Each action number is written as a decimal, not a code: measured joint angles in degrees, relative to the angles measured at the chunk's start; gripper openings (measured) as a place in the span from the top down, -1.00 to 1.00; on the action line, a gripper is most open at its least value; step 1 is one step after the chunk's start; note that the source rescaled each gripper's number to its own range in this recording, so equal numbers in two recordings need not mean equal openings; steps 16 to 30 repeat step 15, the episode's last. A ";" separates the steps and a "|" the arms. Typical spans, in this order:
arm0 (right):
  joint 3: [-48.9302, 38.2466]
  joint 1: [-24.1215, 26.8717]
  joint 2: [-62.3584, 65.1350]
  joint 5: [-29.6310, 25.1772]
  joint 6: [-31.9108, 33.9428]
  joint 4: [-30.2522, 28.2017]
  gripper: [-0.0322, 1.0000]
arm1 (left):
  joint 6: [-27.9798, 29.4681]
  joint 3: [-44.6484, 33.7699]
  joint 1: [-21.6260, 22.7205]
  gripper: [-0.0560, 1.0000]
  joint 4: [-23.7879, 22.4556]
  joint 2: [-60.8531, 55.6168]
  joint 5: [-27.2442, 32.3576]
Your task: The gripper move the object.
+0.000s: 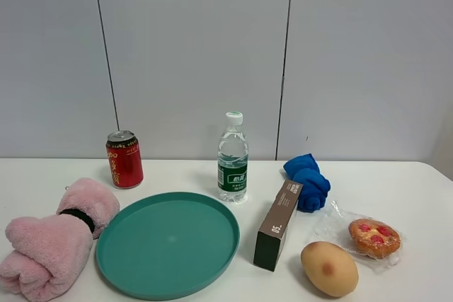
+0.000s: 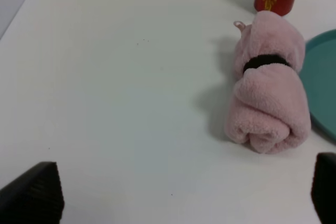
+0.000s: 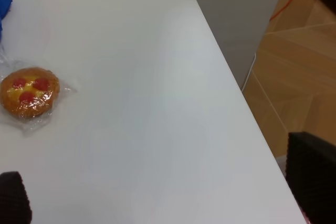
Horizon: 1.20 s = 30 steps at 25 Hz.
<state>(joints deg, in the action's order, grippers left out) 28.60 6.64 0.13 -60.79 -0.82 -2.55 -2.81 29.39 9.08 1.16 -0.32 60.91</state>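
Exterior high view: a white tabletop (image 1: 417, 189) bearing the object, a long slim dark brown cardboard box (image 1: 278, 225) with a white printed label on its upper face, lying flat and pointing roughly from the back wall toward the camera. It is placed just right of the teal plate (image 1: 168, 242), apart from it, with the water bottle (image 1: 233, 158) behind and to its left, the rolled blue cloth (image 1: 307, 181) near its far end, and the tan egg-shaped object (image 1: 329, 268) beside its near end. A wrapped fruit tart (image 1: 374, 237), a red drinks can (image 1: 124, 159) and a rolled pink towel (image 1: 56, 237) are also shown. No arm is seen in this view.

Left wrist view: the left pincer (image 2: 184, 195) is held released, its fingertips wide apart over bare tabletop beside the pink towel. Right wrist view: the right pincer (image 3: 168, 192) is likewise released, near the tabletop's right edge, with the tart ahead of it. Neither pincer is in contact with anything, and the box appears in neither wrist view.

The box is judged to be light, stiff along its length, and smooth-sided, with thin walls that may dent under a hard squeeze. A hold across the narrow width near mid-length is advised, so that the box does not tip; the right pincer is judged the closer
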 joint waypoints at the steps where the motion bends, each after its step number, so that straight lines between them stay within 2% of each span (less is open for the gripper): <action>1: 0.00 0.00 0.00 0.00 0.00 0.00 -1.00 | 0.00 0.00 0.00 -0.88 0.00 0.00 0.00; 30: 0.00 0.00 0.00 0.00 0.00 0.00 -1.00 | 0.00 0.00 0.00 -0.88 0.00 0.00 0.00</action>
